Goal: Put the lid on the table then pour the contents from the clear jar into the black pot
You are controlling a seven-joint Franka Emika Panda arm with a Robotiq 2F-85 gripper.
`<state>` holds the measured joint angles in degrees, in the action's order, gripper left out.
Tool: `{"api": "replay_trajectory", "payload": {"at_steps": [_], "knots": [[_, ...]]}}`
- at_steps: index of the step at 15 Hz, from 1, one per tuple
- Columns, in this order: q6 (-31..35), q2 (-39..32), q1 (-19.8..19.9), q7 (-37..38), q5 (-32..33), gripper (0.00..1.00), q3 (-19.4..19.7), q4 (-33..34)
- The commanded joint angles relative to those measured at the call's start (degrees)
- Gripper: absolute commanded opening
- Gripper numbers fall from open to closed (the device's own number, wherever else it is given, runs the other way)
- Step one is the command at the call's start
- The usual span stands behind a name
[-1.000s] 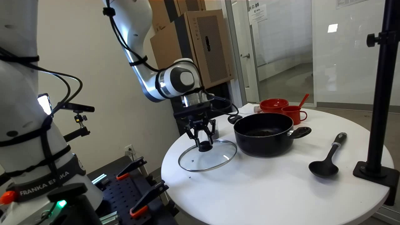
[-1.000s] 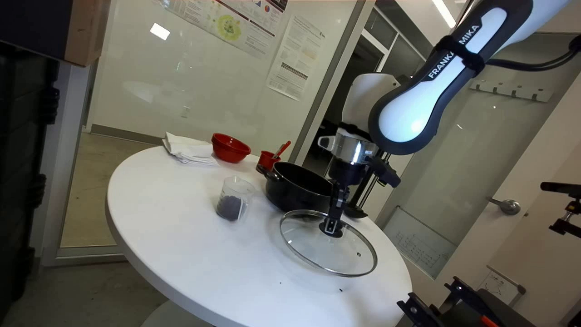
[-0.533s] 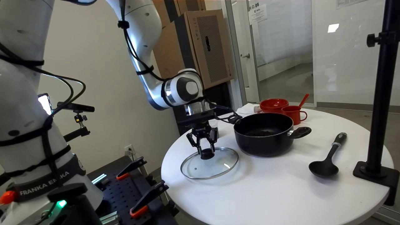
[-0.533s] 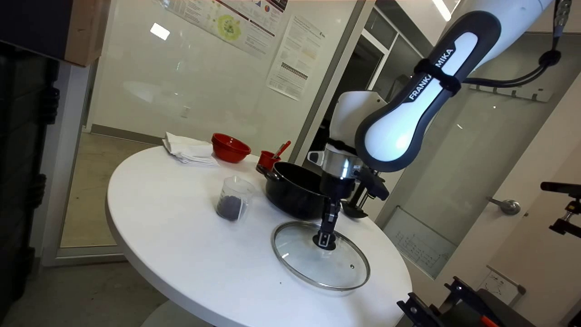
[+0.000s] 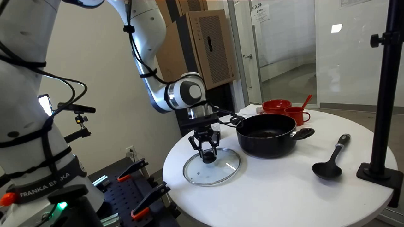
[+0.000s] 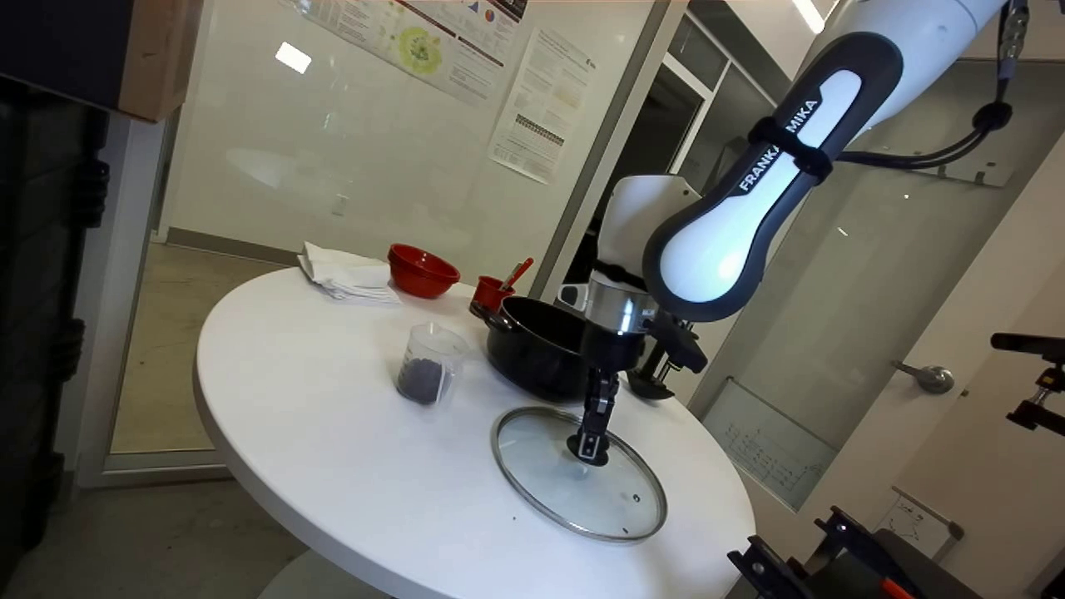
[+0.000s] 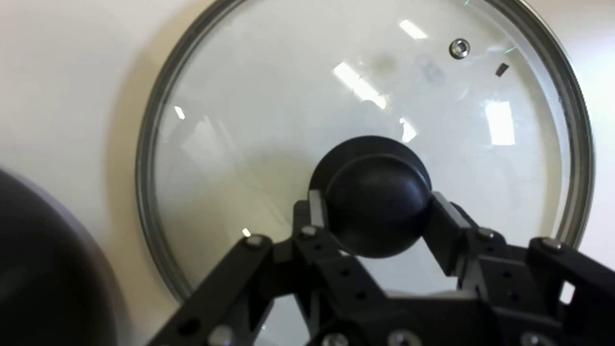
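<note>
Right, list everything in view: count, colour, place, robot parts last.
table: 1, white, mid-scene
black pot: 1, black, on table
lid: 1, clear glass, beside pot
clear jar: 1, greyish, on table
jar contents: uncounted, dark, inside jar
mug: 1, red, near pot
utensil handle: 1, red, in mug
bowl: 1, red, near mug
ladle: 1, black, on table
cloths: uncounted stack, white, on table
pole stand: 1, black, table edge
clamps: 2, black and orange, off table
boxes: at least 2, brown, background
wall sheets: at least 2, white, background
arm: 1, white and black, above table
gripper: 1, black, around lid's knob
</note>
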<state>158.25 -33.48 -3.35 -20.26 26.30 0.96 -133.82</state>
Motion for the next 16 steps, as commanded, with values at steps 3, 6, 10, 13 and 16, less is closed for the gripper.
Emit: {"api": "replay_trajectory", "payload": {"at_steps": [3, 6, 10, 13, 16], "knots": [[-2.38, 3.29, 4.92, -4.4, -4.5, 0.97, -4.64, -0.67], [-7.04, 8.26, 11.33, -10.05, -13.87, 1.0, -11.54, -1.67], [-8.04, 16.44, 13.71, -8.82, -24.71, 1.0, -14.51, -0.81], [-9.31, 20.12, 10.45, -3.27, -28.43, 1.0, -11.96, 1.6], [-8.5, 20.59, 7.48, 1.5, -27.42, 1.0, -10.27, 3.8]]}}
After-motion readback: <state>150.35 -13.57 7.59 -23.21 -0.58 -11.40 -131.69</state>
